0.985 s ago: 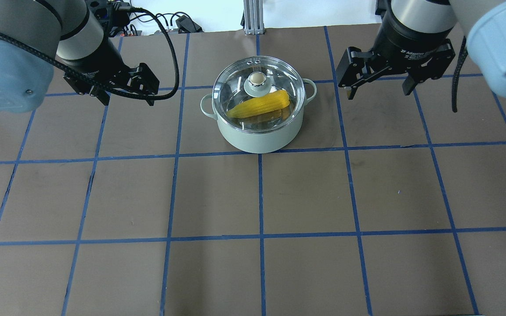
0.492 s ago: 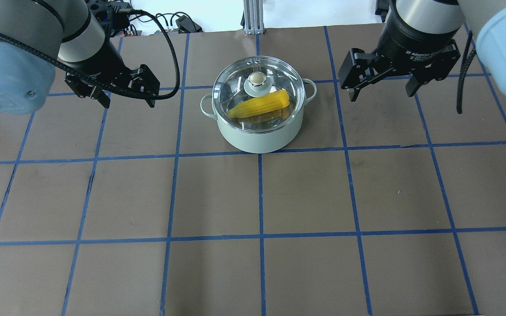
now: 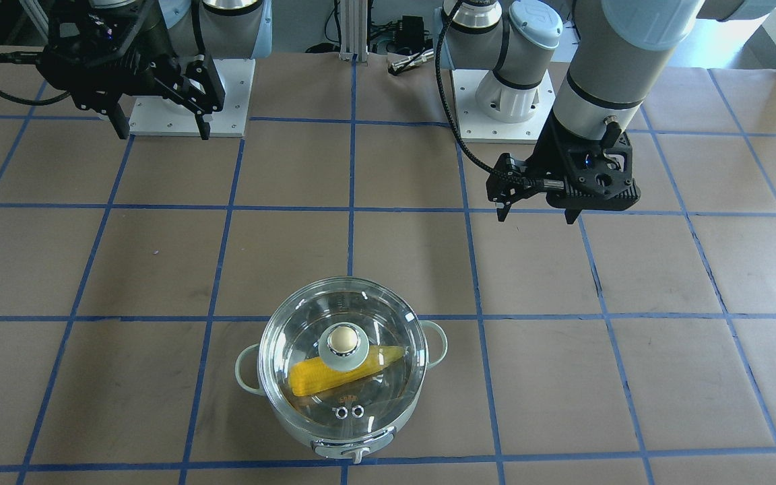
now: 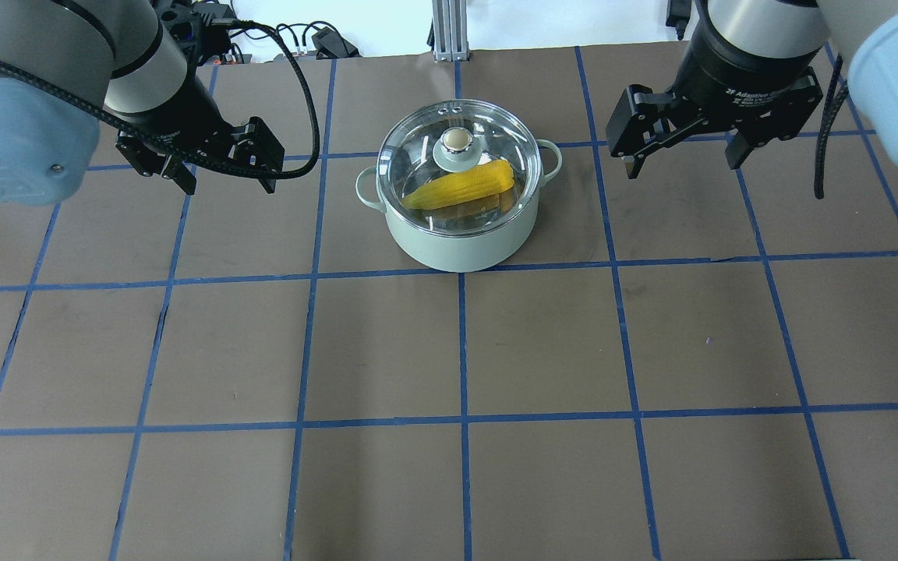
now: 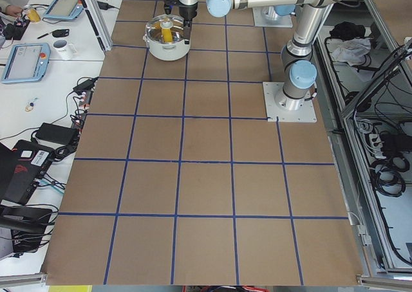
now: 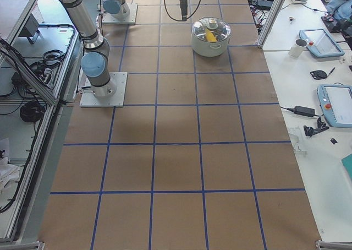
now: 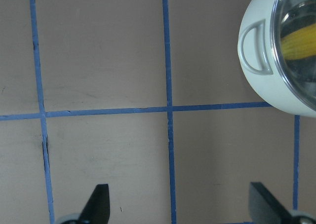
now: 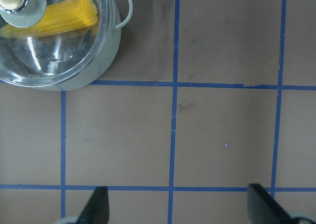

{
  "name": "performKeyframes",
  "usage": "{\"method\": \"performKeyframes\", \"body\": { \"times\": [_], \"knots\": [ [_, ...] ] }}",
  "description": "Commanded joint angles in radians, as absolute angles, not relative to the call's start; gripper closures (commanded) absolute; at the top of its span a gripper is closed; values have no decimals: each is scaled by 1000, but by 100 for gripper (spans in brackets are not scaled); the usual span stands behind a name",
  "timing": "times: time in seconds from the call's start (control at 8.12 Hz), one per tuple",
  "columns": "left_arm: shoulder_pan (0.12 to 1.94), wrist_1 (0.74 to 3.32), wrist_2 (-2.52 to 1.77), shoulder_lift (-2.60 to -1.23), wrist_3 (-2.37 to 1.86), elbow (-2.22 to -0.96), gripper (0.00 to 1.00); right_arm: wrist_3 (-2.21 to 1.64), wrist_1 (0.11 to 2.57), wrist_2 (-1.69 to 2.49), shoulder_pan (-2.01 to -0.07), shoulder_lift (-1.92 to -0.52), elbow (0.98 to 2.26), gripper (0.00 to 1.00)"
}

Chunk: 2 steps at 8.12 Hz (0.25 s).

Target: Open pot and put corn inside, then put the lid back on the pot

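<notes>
Overhead exterior: lid [image 4: 418, 160] closes the pot [image 4: 457, 241], corn [image 4: 461, 187] inside. Its glass is likely slick and breakable, so grip the knob [image 4: 456, 140]. Left gripper [image 4: 228, 185] and right gripper [image 4: 683, 167] gape wide, empty.

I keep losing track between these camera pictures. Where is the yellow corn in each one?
Front-facing: corn low centre, inside the pot.
Overhead: upper centre.
Exterior left: top, left of centre, tiny.
Exterior right: top, right of centre, tiny.
Left wrist: upper right edge.
Right wrist: top left corner.
Shared landmark: the mint-green pot around it.
</notes>
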<state>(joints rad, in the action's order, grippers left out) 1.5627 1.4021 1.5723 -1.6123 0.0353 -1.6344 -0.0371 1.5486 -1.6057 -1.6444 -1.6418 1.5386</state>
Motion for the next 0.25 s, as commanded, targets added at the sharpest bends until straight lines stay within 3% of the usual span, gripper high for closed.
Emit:
{"method": "performKeyframes", "body": {
  "times": [0.0,0.12],
  "knots": [
    [1562,1402,1572,-1614,35,-1635,0,-34,1551,-1606,-1643,-1641,1539,0],
    [1563,1402,1572,-1614,35,-1635,0,-34,1551,-1609,-1643,-1641,1539,0]
  ]
}}
